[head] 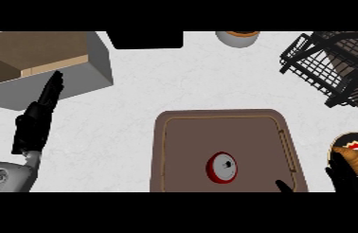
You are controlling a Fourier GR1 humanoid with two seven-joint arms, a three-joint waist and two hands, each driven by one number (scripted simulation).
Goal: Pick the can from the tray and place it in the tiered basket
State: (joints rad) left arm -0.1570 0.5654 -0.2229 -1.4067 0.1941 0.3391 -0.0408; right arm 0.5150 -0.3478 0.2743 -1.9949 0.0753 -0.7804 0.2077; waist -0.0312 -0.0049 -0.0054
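Note:
A red can [222,167] with a silver top stands upright on the brown tray [189,132], toward its near middle part. The black wire tiered basket [323,66] sits at the far right of the counter. My right hand [343,179] shows at the lower right edge, just right of the tray; its thumb tip reaches the tray's near right corner, apart from the can. My left hand [36,118] is at the left, fingers straight and pointing away, holding nothing.
A grey open box [56,66] with a brown inside stands at the far left, close to my left hand. A black object [145,39] and a pale bowl [237,38] lie at the far edge. A patterned round object [347,149] sits by my right hand.

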